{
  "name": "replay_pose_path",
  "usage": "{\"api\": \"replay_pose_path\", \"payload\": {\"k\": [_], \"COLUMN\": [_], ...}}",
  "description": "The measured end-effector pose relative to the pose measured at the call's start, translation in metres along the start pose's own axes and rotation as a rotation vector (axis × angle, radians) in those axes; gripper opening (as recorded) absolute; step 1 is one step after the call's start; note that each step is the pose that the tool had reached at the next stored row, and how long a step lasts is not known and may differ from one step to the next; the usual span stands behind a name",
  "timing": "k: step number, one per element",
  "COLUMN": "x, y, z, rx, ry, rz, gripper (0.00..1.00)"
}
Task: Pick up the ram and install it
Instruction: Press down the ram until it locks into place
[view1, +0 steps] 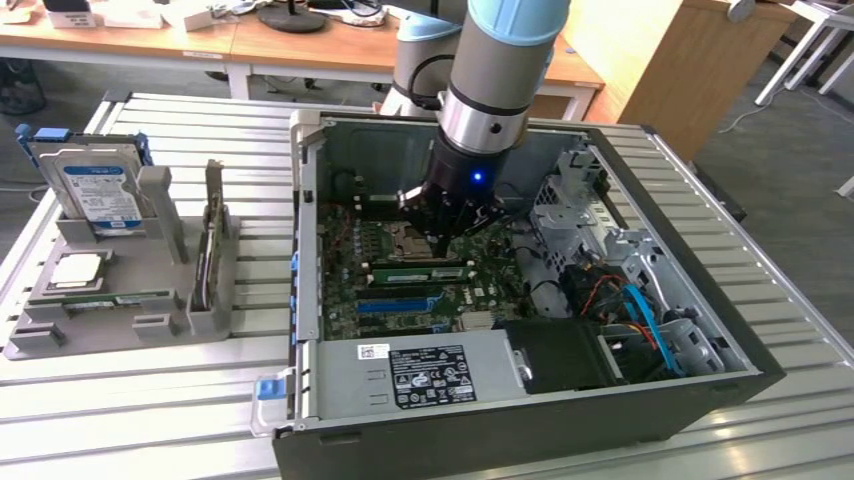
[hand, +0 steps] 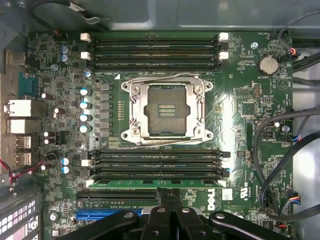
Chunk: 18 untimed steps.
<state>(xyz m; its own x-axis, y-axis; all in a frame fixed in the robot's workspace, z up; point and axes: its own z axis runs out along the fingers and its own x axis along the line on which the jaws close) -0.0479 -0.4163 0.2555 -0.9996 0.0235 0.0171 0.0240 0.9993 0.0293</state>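
My gripper (hand: 170, 196) hangs inside the open computer case (view1: 747, 345), its fingers pressed fully together and holding nothing. Just past the fingertips, the ram (hand: 157, 183) lies seated in a memory slot on the motherboard (hand: 240, 107), beside the empty processor socket (hand: 166, 108).

The arm (view1: 497, 60) is a thick tube with a pale blue cover, then a silver metal band, then a black wrist section carrying a small blue light. Above the motherboard (hand: 240, 100), the gripper (hand: 171, 196) is matte black: jointed links with round silver pivot screws and slim, flat fingers.
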Motion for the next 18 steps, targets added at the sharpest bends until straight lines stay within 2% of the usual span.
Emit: {"api": "replay_pose_path", "payload": {"k": [18], "x": [0.0016], "y": [0.0], "z": [-0.0005], "rx": [0.0003], "ry": [-0.0005], "rz": [-0.016], "gripper": [0.11]}}
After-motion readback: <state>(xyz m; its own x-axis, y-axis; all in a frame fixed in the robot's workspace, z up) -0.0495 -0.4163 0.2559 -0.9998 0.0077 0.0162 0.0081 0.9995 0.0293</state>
